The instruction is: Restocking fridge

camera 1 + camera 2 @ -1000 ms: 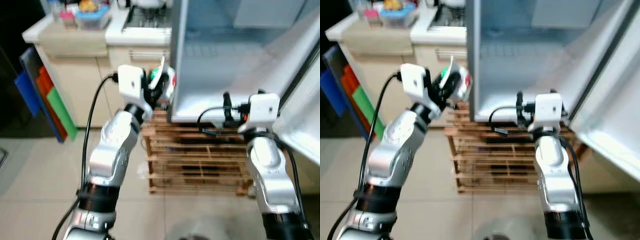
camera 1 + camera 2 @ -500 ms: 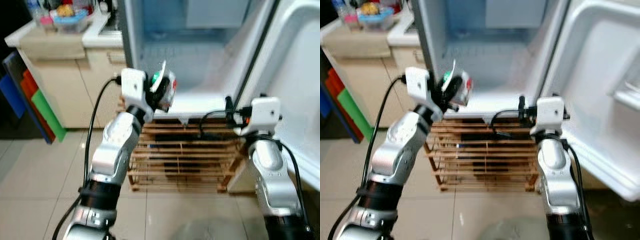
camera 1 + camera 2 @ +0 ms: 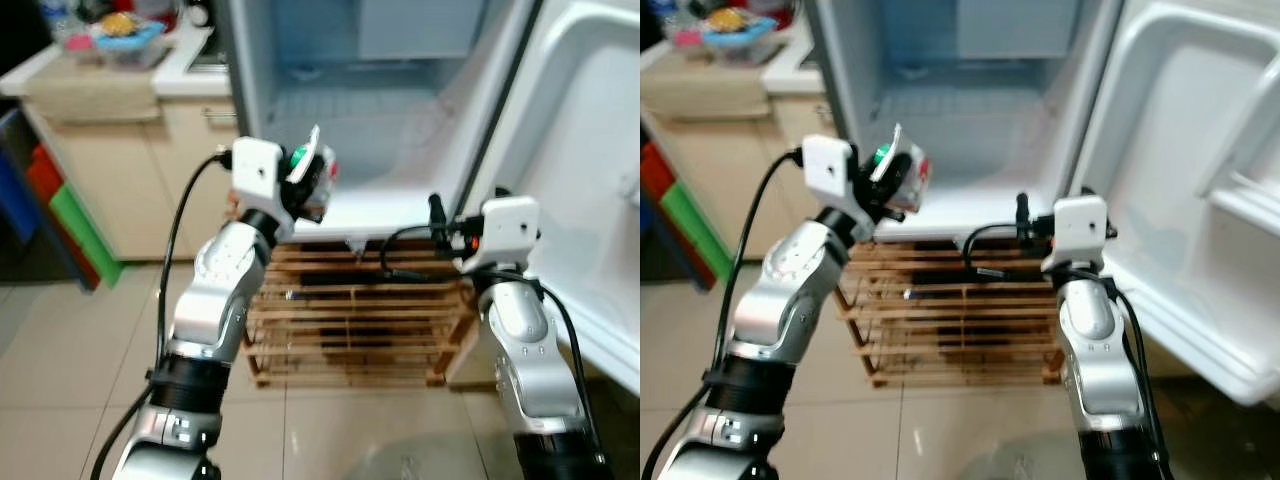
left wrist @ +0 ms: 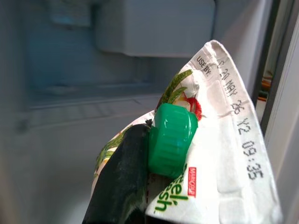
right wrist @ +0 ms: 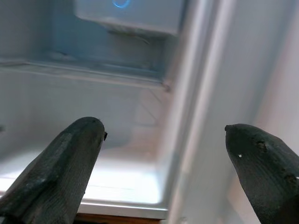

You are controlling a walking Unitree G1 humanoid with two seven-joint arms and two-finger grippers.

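A white juice carton (image 3: 313, 181) with a green cap (image 4: 170, 139) is held up in my left gripper (image 3: 303, 188), which is shut on it just in front of the open fridge's (image 3: 385, 120) lower left edge. The carton's gabled top (image 4: 224, 107) carries a printed use-by date. My right gripper (image 5: 163, 172) is open with nothing between its fingers (image 5: 65, 163), facing the fridge's bare lower shelf (image 3: 970, 150) near the door hinge side. The right arm's white wrist block (image 3: 497, 228) sits at the fridge's front lip.
The fridge stands on a wooden slatted pallet (image 3: 350, 320). Its door (image 3: 590, 170) is swung wide open on the right. A beige kitchen counter (image 3: 110, 90) with containers stands to the left, with coloured boards (image 3: 60, 200) leaning by it. Tiled floor lies in front.
The camera has shifted, bringing the fridge interior and open door more squarely into view. The left gripper still holds the carton at about the same height; the right gripper stays open.
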